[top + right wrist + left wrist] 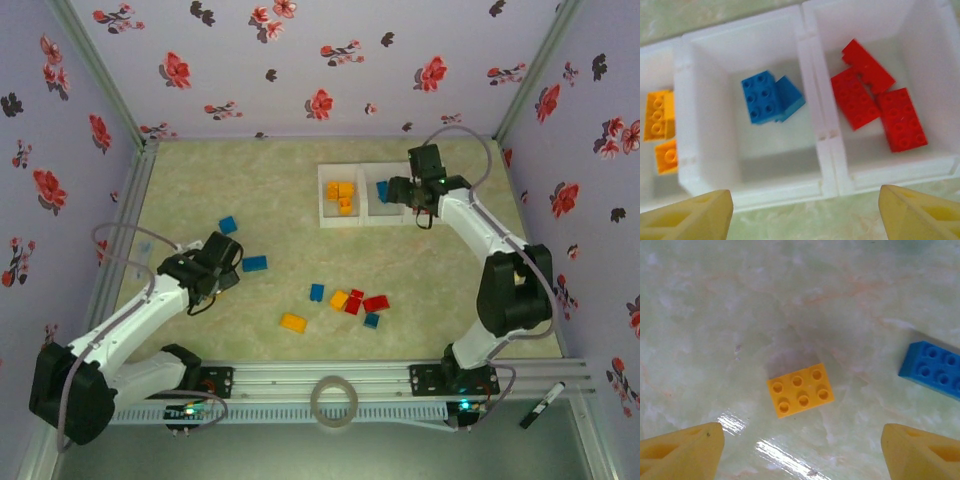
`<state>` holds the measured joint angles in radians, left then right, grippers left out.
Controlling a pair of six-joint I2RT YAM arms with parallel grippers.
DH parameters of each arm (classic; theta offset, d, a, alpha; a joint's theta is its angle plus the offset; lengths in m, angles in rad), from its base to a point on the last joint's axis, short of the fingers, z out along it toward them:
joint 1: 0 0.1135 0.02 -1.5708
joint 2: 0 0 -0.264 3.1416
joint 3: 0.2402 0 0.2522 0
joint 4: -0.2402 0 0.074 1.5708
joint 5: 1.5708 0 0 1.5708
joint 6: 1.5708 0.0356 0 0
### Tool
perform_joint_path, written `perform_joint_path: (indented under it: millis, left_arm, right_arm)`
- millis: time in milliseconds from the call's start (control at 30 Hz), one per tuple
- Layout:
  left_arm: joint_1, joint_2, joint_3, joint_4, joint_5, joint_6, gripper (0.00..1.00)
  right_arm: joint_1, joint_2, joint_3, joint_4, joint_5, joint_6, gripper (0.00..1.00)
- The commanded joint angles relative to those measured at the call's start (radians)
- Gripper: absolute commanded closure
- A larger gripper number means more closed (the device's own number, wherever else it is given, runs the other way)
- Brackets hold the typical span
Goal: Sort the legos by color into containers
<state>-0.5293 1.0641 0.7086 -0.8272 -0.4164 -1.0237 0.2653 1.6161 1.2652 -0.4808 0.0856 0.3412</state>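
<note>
Nine loose small plastic lego bricks (317, 292) lie on the pale marbled table (250, 180) in the top view: four blue, two orange-yellow, three red. Seven bunch at 6 o'clock. Two blue ones sit at 9 o'clock beside the left gripper (212, 272), which hangs low over the table; can't tell its jaws from here. White plastic three-compartment tray (340, 222) at 1 o'clock, with orange-yellow bricks in its left cell and blue in the middle. The right gripper (422, 195) is over the right cell.

Left wrist: yellow fingertips (682, 450) spread wide, nothing between them. One orange-yellow six-stud brick (800, 390) lies flat, studs up, at 12 o'clock of the gap. One blue brick (932, 369) at 2 o'clock, apart from it, cut by the edge.

Right wrist: fingertips (687, 215) wide apart, empty, near the tray's front wall.
- Middle cell: two blue bricks touching, one studs up, one tilted.
- Right cell: three red bricks, touching.
- Left cell: two orange-yellow bricks, cut by the edge.
</note>
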Motion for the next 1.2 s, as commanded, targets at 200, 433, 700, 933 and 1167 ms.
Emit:
perform_joint_path:
  millis: [200,433,700,933,1167]
  left_arm:
    - [0.106,0.101,-0.071,0.210,0.132,-0.010,0.16]
    - [0.144,0.130,-0.100,0.252,0.148,-0.015,0.16]
    - [0.153,0.149,-0.150,0.295,0.151,-0.035,0.19]
    - [0.165,0.157,-0.177,0.334,0.154,-0.034,0.25]
    - [0.172,0.176,-0.193,0.355,0.152,-0.013,0.37]
  right_arm:
    - [0.045,-0.126,-0.130,0.014,-0.017,0.026,0.23]
    - [0.048,-0.177,-0.191,0.002,-0.018,0.035,0.22]
    - [0.049,-0.205,-0.208,0.002,-0.032,0.046,0.23]
    - [0.050,-0.235,-0.249,0.024,-0.056,0.061,0.23]
    - [0.050,-0.252,-0.254,0.011,-0.055,0.061,0.23]
